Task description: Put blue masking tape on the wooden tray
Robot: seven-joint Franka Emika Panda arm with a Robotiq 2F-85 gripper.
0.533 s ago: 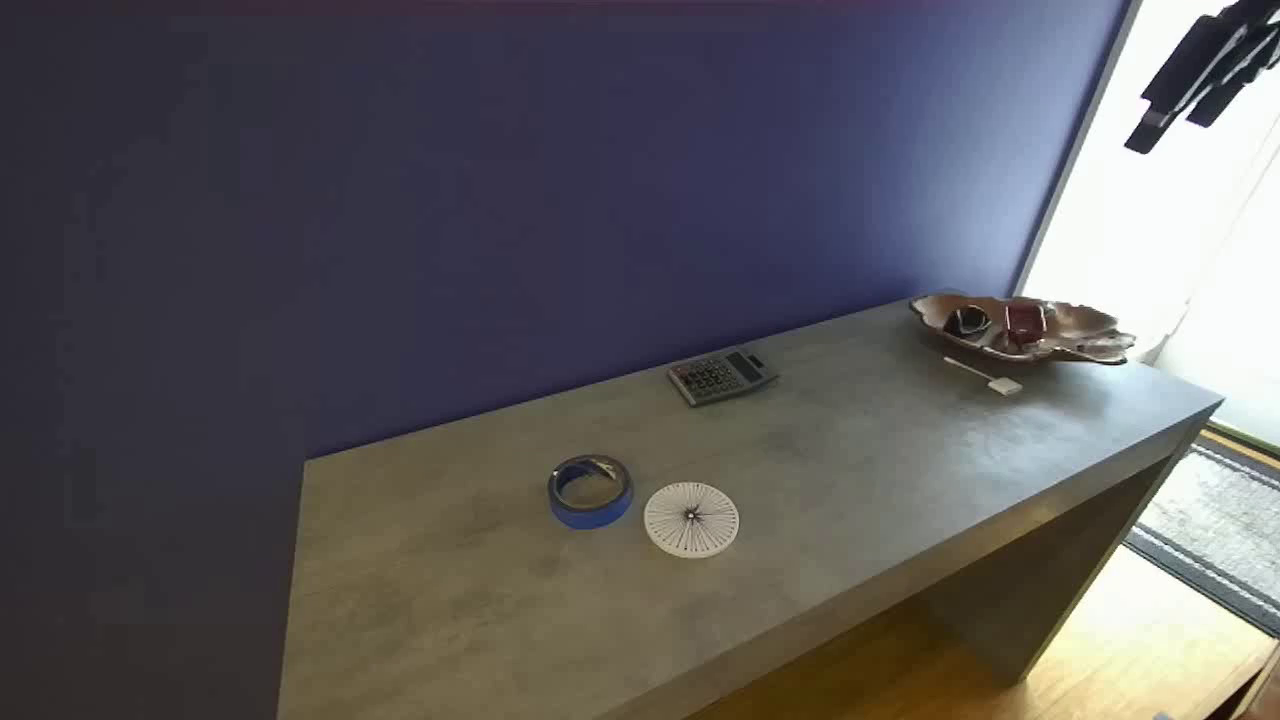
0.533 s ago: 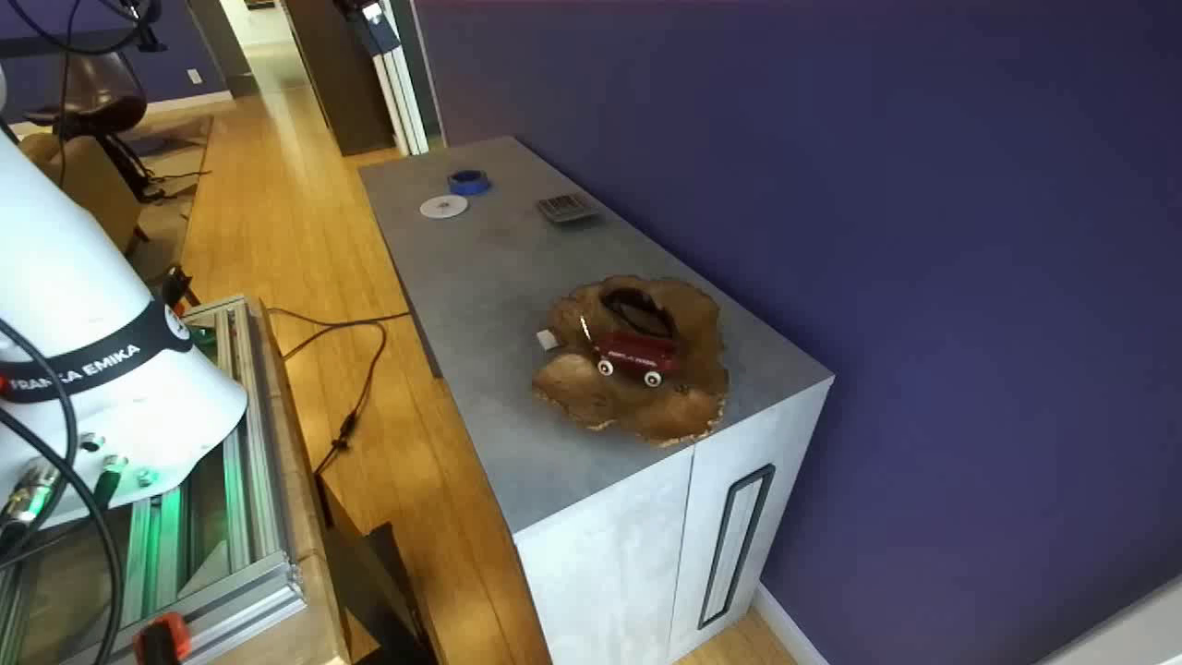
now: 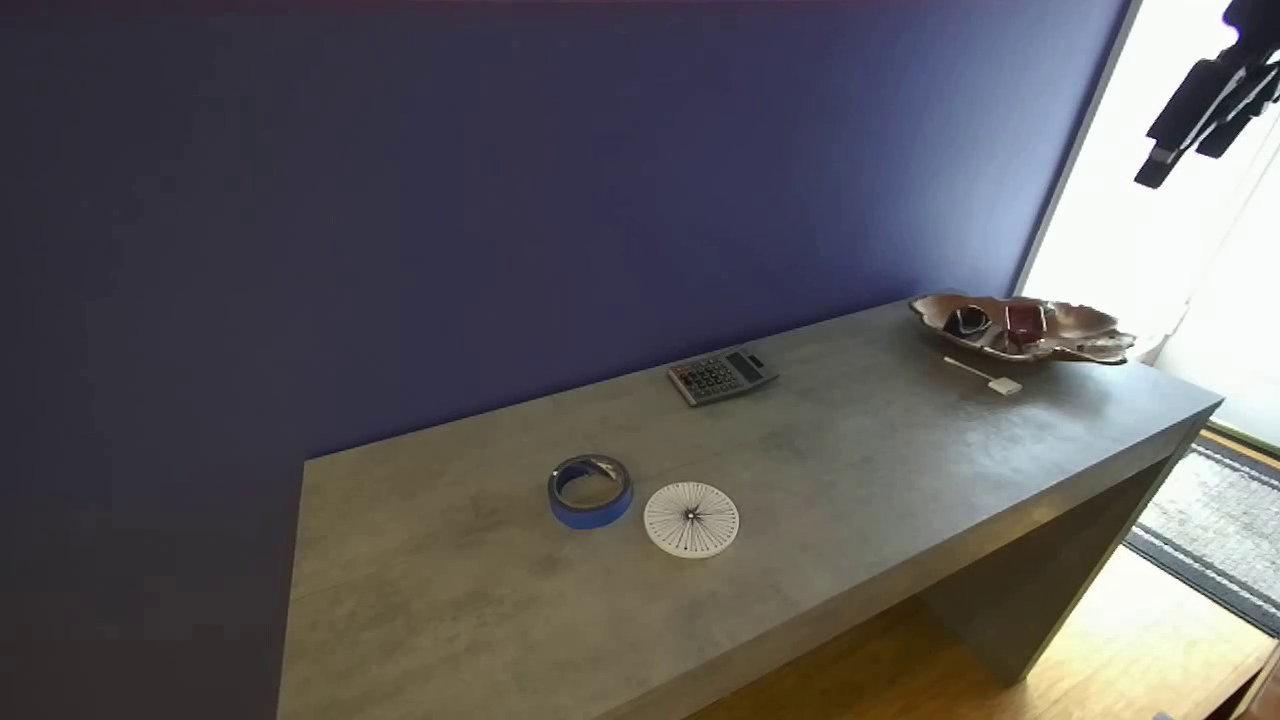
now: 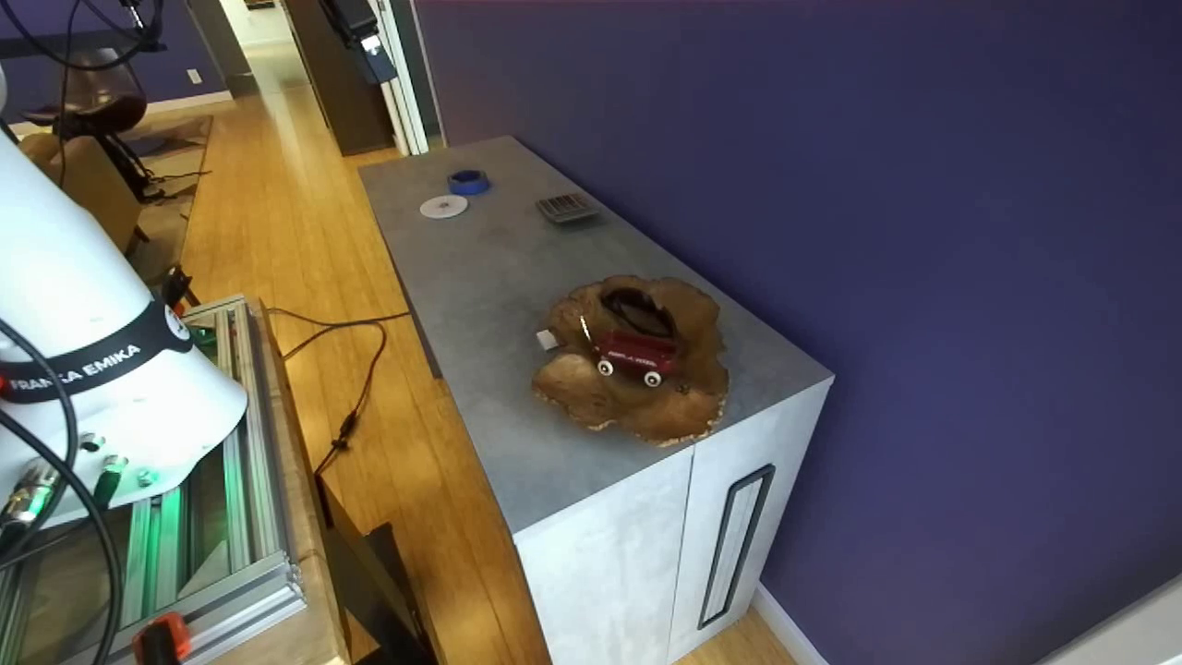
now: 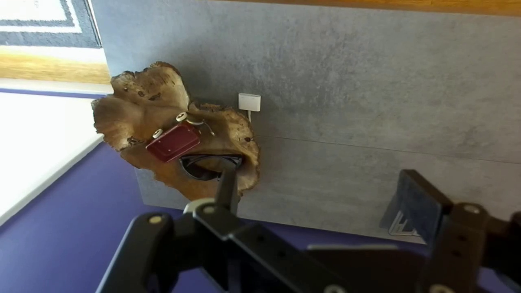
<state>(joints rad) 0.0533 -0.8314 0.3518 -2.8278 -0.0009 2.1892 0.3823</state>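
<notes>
The blue masking tape (image 3: 592,515) lies flat on the grey cabinet top beside a white disc; the tape also shows at the far end in an exterior view (image 4: 469,187). It is out of the wrist view. The wooden tray (image 3: 1075,322), brown and irregular, sits at the opposite end of the top (image 4: 577,386); it fills the left of the wrist view (image 5: 142,116). My gripper (image 5: 323,195) is open and empty, high above the top. In the exterior views it hangs at the upper edge (image 3: 1183,160) (image 4: 376,65), apart from tape and tray.
The tray holds a red toy wagon (image 5: 175,142) and dark glasses (image 5: 199,173). A white adapter (image 5: 249,101) lies beside the tray. The white disc (image 3: 690,520) is close to the tape. A calculator (image 3: 722,376) lies near the purple wall (image 3: 600,200).
My gripper has moved down a little in both exterior views. The tape, tray and other objects have not moved.
</notes>
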